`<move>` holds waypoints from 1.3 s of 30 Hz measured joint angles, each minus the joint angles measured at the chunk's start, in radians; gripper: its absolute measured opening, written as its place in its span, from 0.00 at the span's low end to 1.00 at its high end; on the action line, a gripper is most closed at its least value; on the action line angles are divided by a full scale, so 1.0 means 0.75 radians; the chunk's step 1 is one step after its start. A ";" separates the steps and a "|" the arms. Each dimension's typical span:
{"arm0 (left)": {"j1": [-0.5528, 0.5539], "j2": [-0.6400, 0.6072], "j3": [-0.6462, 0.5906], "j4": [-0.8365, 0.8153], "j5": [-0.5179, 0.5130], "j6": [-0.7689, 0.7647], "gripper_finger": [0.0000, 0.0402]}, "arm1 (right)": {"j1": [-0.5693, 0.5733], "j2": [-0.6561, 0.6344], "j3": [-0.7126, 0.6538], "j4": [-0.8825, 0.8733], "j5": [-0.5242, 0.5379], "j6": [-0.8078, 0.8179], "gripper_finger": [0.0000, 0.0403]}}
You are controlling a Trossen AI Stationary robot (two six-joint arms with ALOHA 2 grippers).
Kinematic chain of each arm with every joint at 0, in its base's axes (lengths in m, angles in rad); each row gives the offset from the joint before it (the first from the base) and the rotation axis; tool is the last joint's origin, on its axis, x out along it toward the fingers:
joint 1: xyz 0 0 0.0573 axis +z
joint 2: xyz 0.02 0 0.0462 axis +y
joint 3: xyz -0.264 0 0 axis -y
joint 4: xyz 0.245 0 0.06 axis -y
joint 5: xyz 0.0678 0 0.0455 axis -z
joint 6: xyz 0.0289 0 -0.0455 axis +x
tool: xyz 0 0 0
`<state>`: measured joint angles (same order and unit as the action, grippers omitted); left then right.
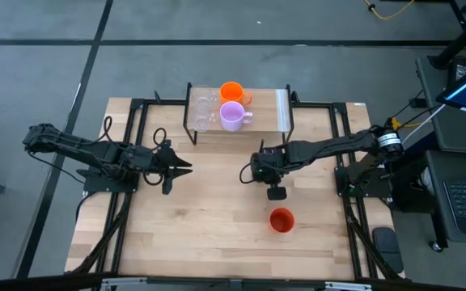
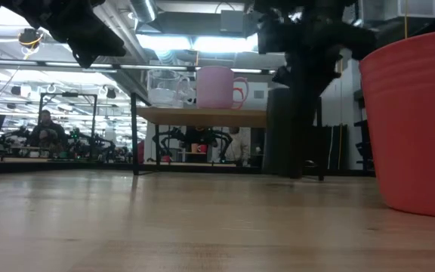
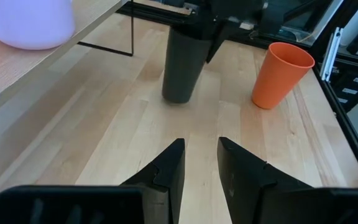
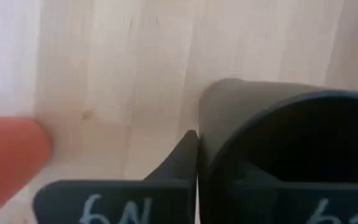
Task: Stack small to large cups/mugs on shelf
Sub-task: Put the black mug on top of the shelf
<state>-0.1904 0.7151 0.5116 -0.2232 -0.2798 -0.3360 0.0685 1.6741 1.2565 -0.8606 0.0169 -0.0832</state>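
Overhead, the right arm reaches in from the right edge across the surface (image 1: 201, 218), bent at the elbow, its right hand (image 1: 259, 170) sitting mid-table just in front of the shelf (image 1: 281, 107). That hand is clenched on the black cup (image 3: 182, 65): its own wrist camera shows one dark finger (image 4: 180, 163) pressed against the cup's outer wall, with the open rim filling much of the picture. From above the cup is largely hidden under the hand, whereas the left wrist camera shows it plainly, upright with its base a little above the wood and the dark hand over its top. The table-height camera shows it as a dark column in front of the shelf's legs; whether the base touches the wood cannot be told there.

The left arm lies stretched toward the table's centre, its left hand (image 1: 181, 169) hovering with fingers released and a narrow gap between them, grasping nothing.

The red-orange cup (image 1: 281, 220) stands upright alone, nearer the front edge than the right hand. On the shelf, the orange mug (image 1: 232, 90) stands behind the lilac mug (image 1: 233, 116), and two clear glass cups (image 1: 205, 111) stand to their left. The table-height camera adds a person (image 2: 45, 127) seated far back in the room.
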 joint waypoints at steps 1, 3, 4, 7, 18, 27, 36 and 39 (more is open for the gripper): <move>0.000 0.000 0.000 0.000 0.001 0.006 0.22 | 0.000 0.000 0.026 -0.026 -0.003 -0.002 0.03; 0.000 0.000 0.000 0.000 0.000 0.008 0.22 | 0.000 0.000 0.099 -0.106 0.000 -0.012 0.03; 0.000 0.000 0.000 0.000 0.000 0.008 0.22 | 0.000 0.000 0.147 -0.162 0.005 -0.031 0.02; 0.000 0.000 0.000 0.000 0.000 0.008 0.22 | 0.001 0.000 0.318 -0.358 0.062 -0.042 0.02; 0.000 0.000 0.000 -0.001 0.001 0.008 0.22 | -0.096 -0.003 1.008 -0.835 0.448 -0.140 0.01; 0.000 0.000 0.000 -0.001 0.001 0.008 0.22 | -0.559 0.050 1.210 -0.838 0.319 -0.347 0.01; 0.000 0.000 0.000 -0.001 0.000 0.008 0.22 | -0.851 0.125 1.195 -0.837 0.126 -0.416 0.01; 0.000 -0.001 0.000 -0.001 0.001 0.007 0.22 | -0.875 0.157 1.195 -0.818 0.069 -0.444 0.01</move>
<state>-0.1905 0.7147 0.5115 -0.2237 -0.2794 -0.3305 -0.5881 1.7921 2.1529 -1.4738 0.0683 -0.4162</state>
